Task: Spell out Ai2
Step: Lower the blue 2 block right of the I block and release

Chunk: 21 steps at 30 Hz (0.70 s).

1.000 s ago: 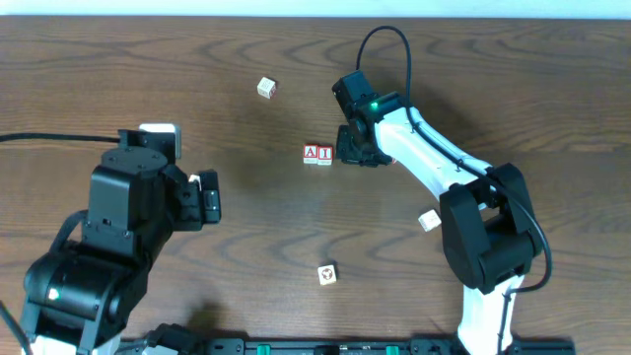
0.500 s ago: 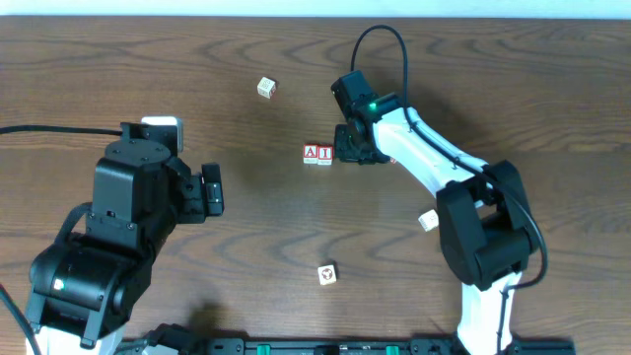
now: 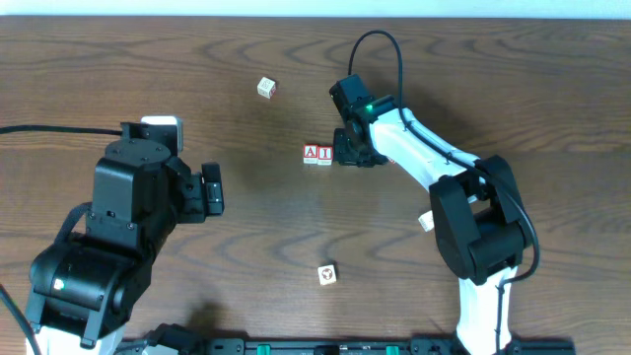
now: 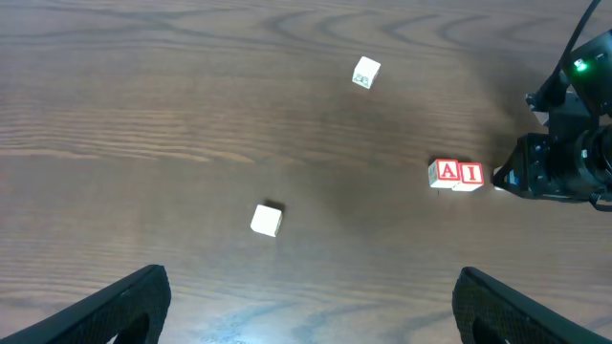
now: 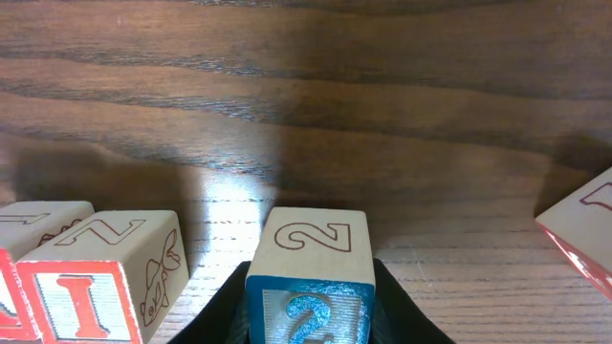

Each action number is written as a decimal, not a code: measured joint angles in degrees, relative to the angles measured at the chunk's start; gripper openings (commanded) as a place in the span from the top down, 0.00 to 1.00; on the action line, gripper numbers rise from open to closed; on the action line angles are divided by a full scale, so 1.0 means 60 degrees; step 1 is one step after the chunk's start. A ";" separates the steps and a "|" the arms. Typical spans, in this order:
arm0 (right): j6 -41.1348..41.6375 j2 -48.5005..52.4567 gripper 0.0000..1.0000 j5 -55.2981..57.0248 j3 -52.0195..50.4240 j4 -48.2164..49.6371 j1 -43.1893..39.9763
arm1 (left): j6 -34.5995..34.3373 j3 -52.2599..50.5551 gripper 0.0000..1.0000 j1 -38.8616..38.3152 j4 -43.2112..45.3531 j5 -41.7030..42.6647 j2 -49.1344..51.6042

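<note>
The red "A" block (image 3: 312,153) and red "I" block (image 3: 324,154) stand side by side on the table. They also show in the left wrist view, A (image 4: 444,173) and I (image 4: 469,174). My right gripper (image 3: 350,150) is shut on the blue "2" block (image 5: 311,279), held just right of the I block (image 5: 100,277), with a small gap between them. In the overhead view the 2 block is hidden under the gripper. My left gripper (image 3: 210,189) is open and empty, far to the left.
Loose wooden blocks lie at the back (image 3: 266,88), at the front (image 3: 327,274) and left of my right arm (image 3: 428,220). Another block's red-edged corner (image 5: 585,229) sits close on the right in the right wrist view.
My right gripper with the 2 block has shifted slightly left, closer to the I block. My left arm rotated a little, then held still.
</note>
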 measured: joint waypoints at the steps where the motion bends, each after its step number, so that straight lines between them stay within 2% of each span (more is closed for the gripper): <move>1: -0.0022 0.0000 0.71 0.0000 0.0000 0.0015 0.0000 | 0.0000 0.0000 0.04 0.0000 0.0000 0.0004 0.0000; 5: -0.0022 0.0000 0.69 0.0004 0.0000 0.0153 0.0000 | -0.0004 0.0000 0.05 0.0000 0.0004 0.0004 0.0000; 7: 0.0015 0.0000 0.55 0.0007 0.0000 0.0251 0.0000 | -0.0004 0.0000 0.05 0.0000 0.0004 0.0004 0.0000; 10: -0.0062 0.0000 0.47 0.0011 0.0000 0.0426 0.0000 | -0.0015 0.0000 0.05 0.0000 0.0007 0.0004 0.0000; 15: -0.0106 0.0000 0.50 0.0025 0.0000 0.0419 0.0000 | -0.0025 0.0000 0.05 0.0000 0.0011 0.0004 0.0000; 21: -0.0091 0.0000 0.48 0.0437 0.0095 0.0211 0.0000 | -0.0025 0.0000 0.05 0.0000 0.0018 0.0000 0.0000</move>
